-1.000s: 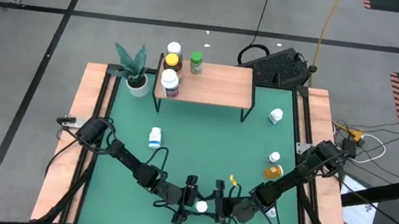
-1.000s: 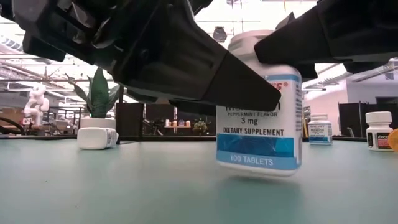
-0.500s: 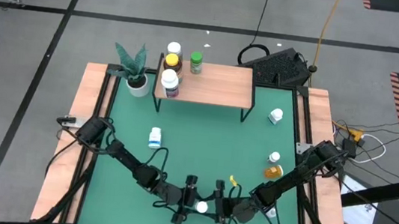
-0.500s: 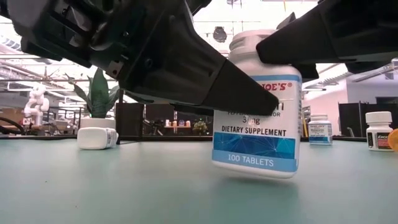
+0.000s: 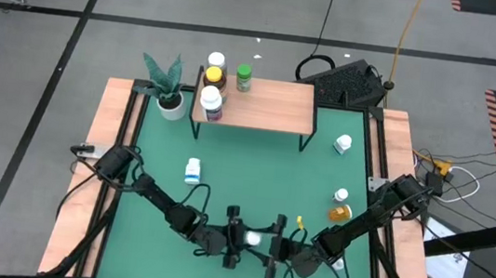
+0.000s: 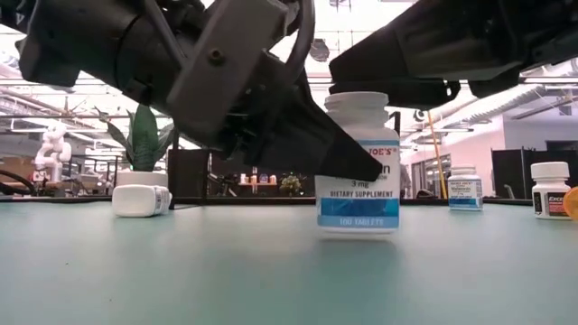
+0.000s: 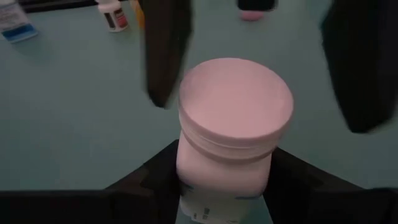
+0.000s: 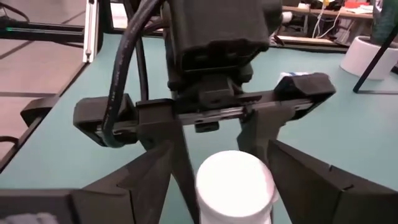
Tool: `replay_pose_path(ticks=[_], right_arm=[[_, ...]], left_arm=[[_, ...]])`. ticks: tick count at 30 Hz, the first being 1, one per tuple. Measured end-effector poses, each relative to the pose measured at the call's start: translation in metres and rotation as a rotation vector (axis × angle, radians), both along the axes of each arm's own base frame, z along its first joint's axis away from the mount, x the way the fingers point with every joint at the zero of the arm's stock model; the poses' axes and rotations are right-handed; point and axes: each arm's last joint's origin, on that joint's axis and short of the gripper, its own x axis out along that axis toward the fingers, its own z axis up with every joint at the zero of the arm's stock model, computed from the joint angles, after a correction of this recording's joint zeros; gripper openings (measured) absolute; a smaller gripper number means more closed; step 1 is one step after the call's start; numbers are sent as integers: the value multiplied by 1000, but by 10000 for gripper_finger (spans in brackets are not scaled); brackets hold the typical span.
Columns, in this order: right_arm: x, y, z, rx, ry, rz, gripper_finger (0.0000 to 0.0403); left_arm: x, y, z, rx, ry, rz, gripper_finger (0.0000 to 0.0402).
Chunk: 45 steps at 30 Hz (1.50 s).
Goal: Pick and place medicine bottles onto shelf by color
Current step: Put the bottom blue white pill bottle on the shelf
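The white bottle point(image 6: 358, 162) is held upright just above the tabletop point(image 6: 226, 271), pinched between the left fingers point(image 8: 171, 165) while the right fingers point(image 7: 165, 50) stand spread beside it, so a clumsy handover could tip it.

A white bottle point(image 6: 359, 162) with a blue label band is held just above the green table point(image 5: 252, 182) between dark fingers point(image 6: 316, 144).

Label of the white bottle point(image 6: 358, 162) at centre of the low view: partial brand "...OE'S" in red, "3 mg", "DIETARY SUPPLEMENT", and "100 TABLETS" on the blue band. Small white bottle point(image 6: 549, 189) at far right: red lettering beginning "EXCE...", remainder cut off. Other labels illegible.
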Motion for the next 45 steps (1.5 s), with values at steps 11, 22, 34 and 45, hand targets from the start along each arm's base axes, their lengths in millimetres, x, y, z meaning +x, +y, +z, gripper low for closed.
replay_pose_path(ticks=[11, 22, 34, 45], right_arm=[[-1, -1, -4, 41, 31, -17, 251], [1, -10, -11, 88, 68, -65, 223], [2, -10, -10, 70, 69, -62, 234], [3, -10, -8, 53, 71, -23, 163]], left_arm=[[0, 0, 0, -2, 1, 11, 182], [1, 1, 1, -11, -17, 27, 183], [0, 1, 1, -12, -13, 24, 184], [-1, -1, 2, -70, 3, 23, 189]])
